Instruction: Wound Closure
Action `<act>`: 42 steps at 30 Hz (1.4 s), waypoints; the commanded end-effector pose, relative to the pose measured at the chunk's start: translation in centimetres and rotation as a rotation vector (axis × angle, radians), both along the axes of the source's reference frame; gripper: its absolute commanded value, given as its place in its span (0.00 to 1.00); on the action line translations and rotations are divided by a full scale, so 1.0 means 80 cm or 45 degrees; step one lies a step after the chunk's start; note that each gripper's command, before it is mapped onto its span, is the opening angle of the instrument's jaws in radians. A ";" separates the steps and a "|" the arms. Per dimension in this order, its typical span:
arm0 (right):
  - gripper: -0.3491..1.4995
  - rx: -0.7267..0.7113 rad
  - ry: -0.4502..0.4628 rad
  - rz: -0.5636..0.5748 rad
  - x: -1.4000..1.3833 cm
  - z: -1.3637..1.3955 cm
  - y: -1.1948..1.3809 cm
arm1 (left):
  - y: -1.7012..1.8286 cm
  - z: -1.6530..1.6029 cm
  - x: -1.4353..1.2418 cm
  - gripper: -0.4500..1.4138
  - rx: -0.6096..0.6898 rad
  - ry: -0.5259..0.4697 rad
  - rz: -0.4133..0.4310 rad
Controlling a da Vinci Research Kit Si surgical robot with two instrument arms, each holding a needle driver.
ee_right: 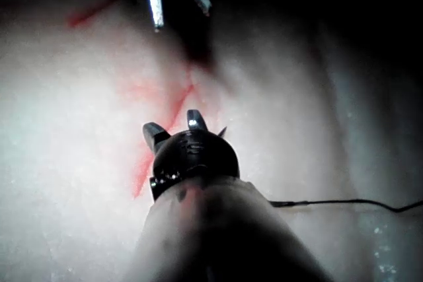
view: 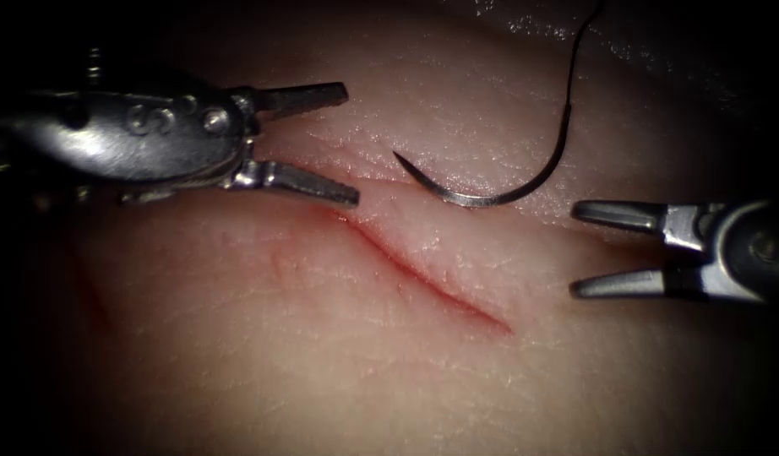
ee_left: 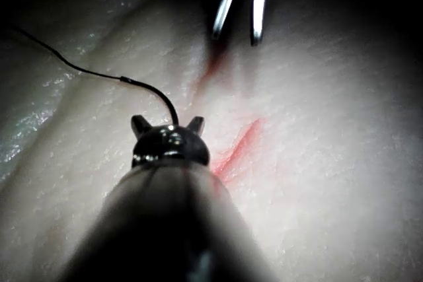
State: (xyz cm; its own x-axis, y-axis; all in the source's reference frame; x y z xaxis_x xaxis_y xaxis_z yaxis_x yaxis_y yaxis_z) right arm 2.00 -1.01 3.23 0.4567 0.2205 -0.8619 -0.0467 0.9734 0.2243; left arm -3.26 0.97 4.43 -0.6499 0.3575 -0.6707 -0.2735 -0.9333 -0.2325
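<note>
Left tool [view: 351, 143] stands with its jaws spread wide and holds nothing, its lower jaw tip just above the upper end of the middle cut [view: 423, 274]. Right tool [view: 580, 249] likewise has its jaws spread wide and holds nothing; it sits to the right of the cut, apart from the needle. One curved needle [view: 482, 196] is present: thin, dark steel, lying free on the tissue [view: 322, 363] surface between the two tools, on the right side of the cut, its arc bowed downward and its sharp point toward the left tool. It is not in the tissue as far as can be seen. One black thread [view: 573, 76] runs from the needle's rear end upward and out of the endoscope view; it lies loose across the tissue in the left wrist view [ee_left: 79, 69] and in the right wrist view [ee_right: 344, 201]. Three cuts are counted, the middle one a slanting red line with both edges unjoined and a little red fluid [view: 356, 224] along it. Count: two tools, one needle, one thread, three cuts. Each wrist view shows the opposite tool's spread jaws beyond its own tool.
</note>
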 end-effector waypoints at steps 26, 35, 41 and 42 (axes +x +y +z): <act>0.53 -0.002 -0.018 0.030 0.0002 0.0008 -0.0009 | 0.0010 0.0138 -0.0066 0.57 -0.064 0.369 0.322; 0.53 -0.007 -0.023 0.030 0.0006 0.0012 -0.0011 | -0.0016 0.0167 -0.0080 0.58 -0.056 0.358 0.347; 0.53 -0.009 -0.024 0.031 0.0009 0.0014 -0.0013 | -0.0015 0.0179 -0.0089 0.55 -0.069 0.369 0.366; 0.53 -0.009 -0.024 0.031 0.0009 0.0014 -0.0013 | -0.0016 0.0182 -0.0089 0.55 -0.066 0.373 0.371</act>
